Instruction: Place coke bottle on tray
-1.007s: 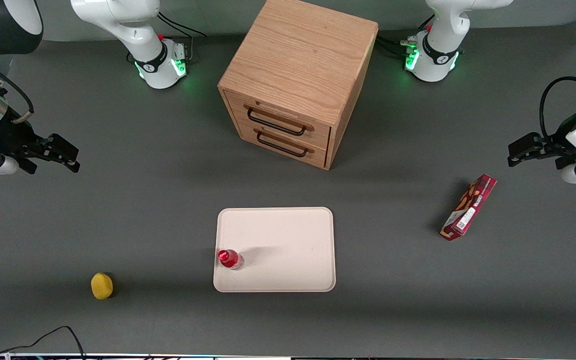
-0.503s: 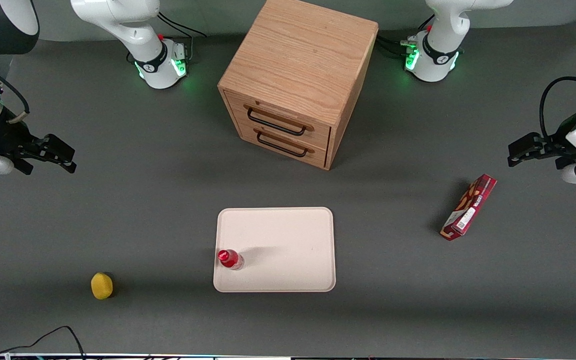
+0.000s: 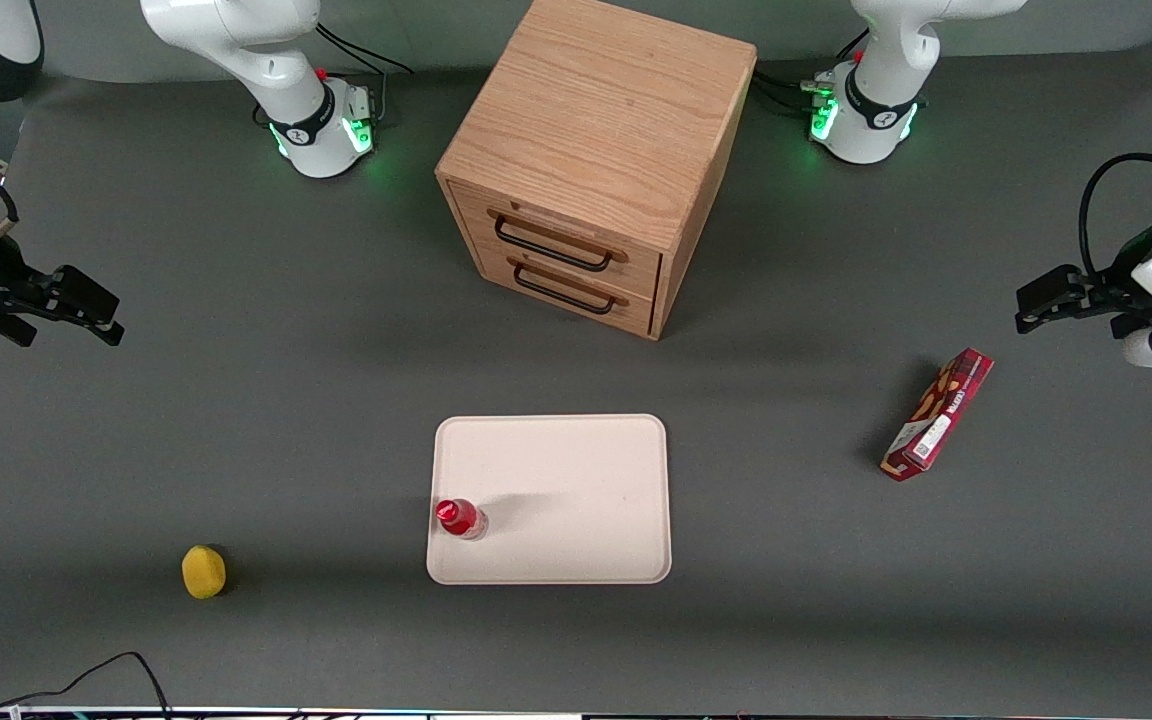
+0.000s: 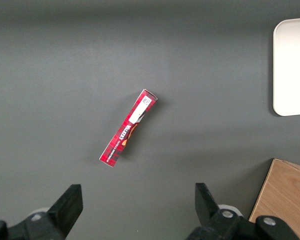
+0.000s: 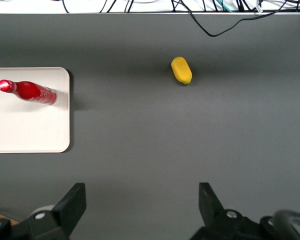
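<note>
The coke bottle stands upright on the pale cream tray, near the tray's edge toward the working arm's end. The right wrist view shows the red bottle on the tray too. My gripper hangs open and empty over bare table at the working arm's end, well away from the tray and farther from the front camera than the bottle. Nothing lies between its spread fingers.
A wooden two-drawer cabinet stands farther from the front camera than the tray. A yellow lemon-like object lies on the table toward the working arm's end. A red snack box lies toward the parked arm's end.
My gripper has drawn back toward the working arm's end of the table, away from the tray, staying open. The bottle and tray have not moved.
</note>
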Controlling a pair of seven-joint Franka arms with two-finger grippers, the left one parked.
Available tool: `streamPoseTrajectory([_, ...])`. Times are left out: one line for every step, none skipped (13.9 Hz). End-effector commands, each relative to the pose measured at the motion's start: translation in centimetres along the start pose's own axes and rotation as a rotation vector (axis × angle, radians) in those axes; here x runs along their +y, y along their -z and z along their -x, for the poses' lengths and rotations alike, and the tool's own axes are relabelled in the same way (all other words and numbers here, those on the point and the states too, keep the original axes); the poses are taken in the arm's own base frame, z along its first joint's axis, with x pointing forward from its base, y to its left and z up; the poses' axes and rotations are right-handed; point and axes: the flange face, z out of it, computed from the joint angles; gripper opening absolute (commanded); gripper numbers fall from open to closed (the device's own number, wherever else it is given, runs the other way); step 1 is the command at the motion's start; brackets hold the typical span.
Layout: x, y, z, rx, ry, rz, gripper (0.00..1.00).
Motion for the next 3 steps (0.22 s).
streamPoseTrajectory([-0.15,-0.21,-0.93,-0.018,0.01,-0.006,1.0])
streamPoseTrajectory([-0.23,-0.15,-0.92,-0.018,0.013,-0.007,1.0])
streamPoseTrajectory([-0.15,-0.18,-0.97,-0.018,0.014,-0.006,1.0])
